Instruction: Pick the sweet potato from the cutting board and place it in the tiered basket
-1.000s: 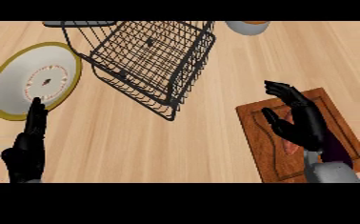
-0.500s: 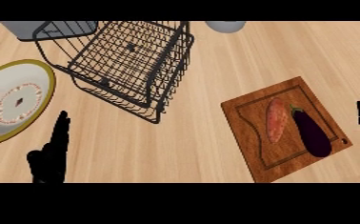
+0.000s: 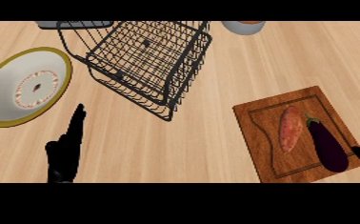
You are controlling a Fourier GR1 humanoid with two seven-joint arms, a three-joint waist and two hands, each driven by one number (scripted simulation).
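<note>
counter (image 3: 204, 147): sweet potato (image 3: 290, 128) lies well right of left hand (image 3: 65, 151)

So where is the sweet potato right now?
The sweet potato lies at the head view's lower right, on the cutting board, just left of the eggplant.

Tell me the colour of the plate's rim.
Yellow, ringing the white plate; it shows best in the head view.

Sweet potato (image 3: 290, 128) lies on cutting board (image 3: 247, 123) (eggplant (image 3: 329, 144) beside), right of tiered basket (image 3: 141, 51).
</note>
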